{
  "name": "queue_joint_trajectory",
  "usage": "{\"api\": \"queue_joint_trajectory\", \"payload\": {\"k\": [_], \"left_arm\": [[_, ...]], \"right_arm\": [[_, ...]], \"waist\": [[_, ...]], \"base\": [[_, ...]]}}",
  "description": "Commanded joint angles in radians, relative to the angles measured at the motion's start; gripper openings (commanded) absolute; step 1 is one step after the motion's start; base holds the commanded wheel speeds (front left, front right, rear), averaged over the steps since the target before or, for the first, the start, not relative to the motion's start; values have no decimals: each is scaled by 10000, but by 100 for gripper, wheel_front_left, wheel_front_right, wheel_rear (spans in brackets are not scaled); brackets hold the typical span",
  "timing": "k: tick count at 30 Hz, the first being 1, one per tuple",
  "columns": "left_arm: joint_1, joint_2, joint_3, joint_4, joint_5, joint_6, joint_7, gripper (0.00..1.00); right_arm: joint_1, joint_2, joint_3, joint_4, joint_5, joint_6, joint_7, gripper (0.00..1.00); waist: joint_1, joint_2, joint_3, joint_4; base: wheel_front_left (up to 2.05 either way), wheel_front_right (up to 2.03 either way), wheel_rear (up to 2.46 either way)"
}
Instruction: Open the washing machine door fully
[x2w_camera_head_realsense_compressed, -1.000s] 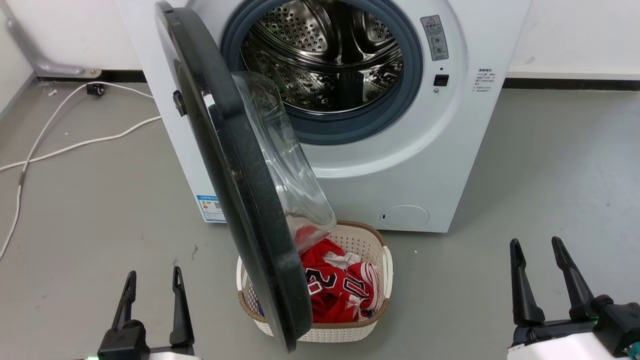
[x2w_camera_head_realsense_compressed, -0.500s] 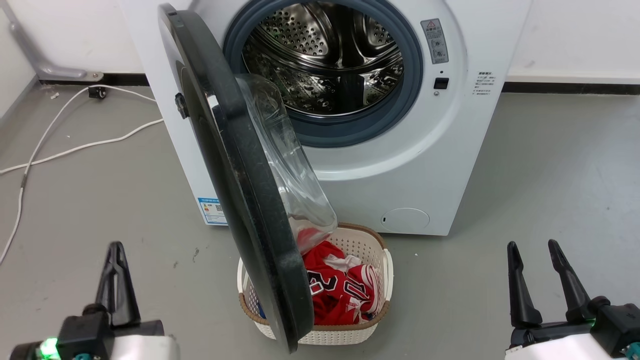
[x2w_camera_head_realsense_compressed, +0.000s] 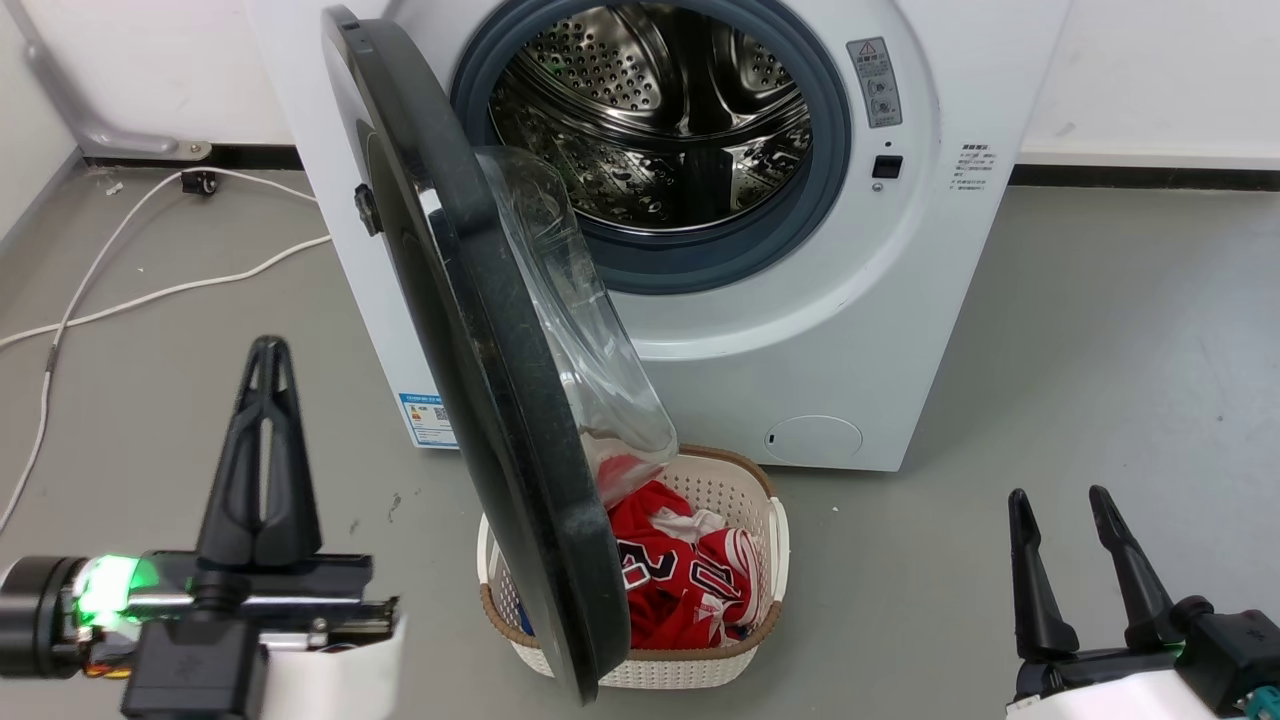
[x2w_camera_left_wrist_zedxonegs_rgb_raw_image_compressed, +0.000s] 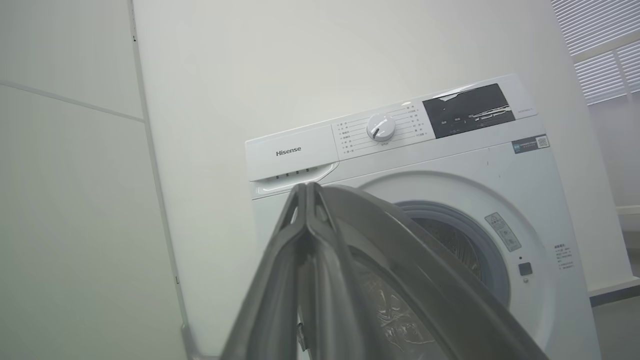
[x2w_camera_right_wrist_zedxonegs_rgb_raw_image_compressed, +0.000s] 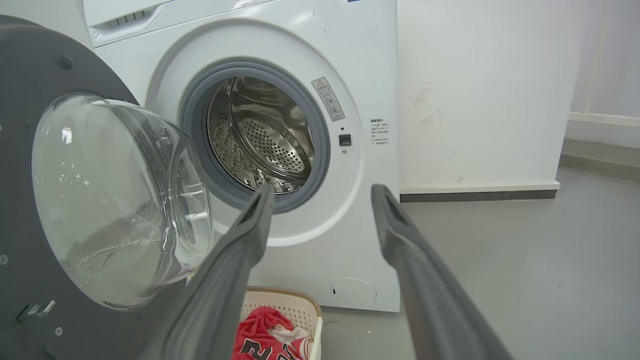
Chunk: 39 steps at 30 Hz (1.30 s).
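Note:
The washing machine door (x2w_camera_head_realsense_compressed: 480, 380) stands about half open, swung out on its left hinge, its black rim edge-on to me and its clear glass bowl (x2w_camera_head_realsense_compressed: 580, 340) facing the drum. My left gripper (x2w_camera_head_realsense_compressed: 268, 350) is raised at the lower left, to the left of the door and apart from it, fingers pressed together. In the left wrist view the left gripper (x2w_camera_left_wrist_zedxonegs_rgb_raw_image_compressed: 307, 187) points at the door's rim (x2w_camera_left_wrist_zedxonegs_rgb_raw_image_compressed: 425, 260). My right gripper (x2w_camera_head_realsense_compressed: 1057, 495) is open and empty at the lower right. From the right wrist, the right gripper (x2w_camera_right_wrist_zedxonegs_rgb_raw_image_compressed: 322, 192) faces the machine's front.
A white laundry basket (x2w_camera_head_realsense_compressed: 775, 545) holding red clothes (x2w_camera_head_realsense_compressed: 680, 580) sits on the floor under the door's lower edge. The steel drum (x2w_camera_head_realsense_compressed: 660, 110) is exposed. White cables (x2w_camera_head_realsense_compressed: 150, 290) trail over the grey floor at the left. A wall runs behind the machine.
My left gripper has risen toward the door's left side, turned edge-on, and its fingers have come together. The right gripper has barely moved. The door stands as before.

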Motion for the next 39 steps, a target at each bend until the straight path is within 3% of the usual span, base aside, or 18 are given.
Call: {"api": "queue_joint_trajectory", "payload": {"k": [1, 10, 22, 39], "left_arm": [[-200, 58, -301, -222, 97, 26, -27, 0], [-688, 332, -2080, -697, 472, -114, -26, 0], [-1288, 181, -4705, -190, 324, -500, -25, 0], [-1094, -163, -6461, 1147, -618, -711, -25, 0]], "right_arm": [[128, 35, 34, 42, 37, -2, -21, 100], [144, 35, 109, 165, 31, -2, -21, 100], [120, 34, 176, 307, -46, -2, -21, 100], [67, 34, 264, 476, -93, -2, -21, 100]], "waist": [[0, -1, 1, 0], [0, -1, 4, -46], [0, -1, 11, -113], [0, -1, 185, -125]], "base": [[0, 0, 0], [0, 0, 0], [0, 0, 0], [0, 0, 0]]}}
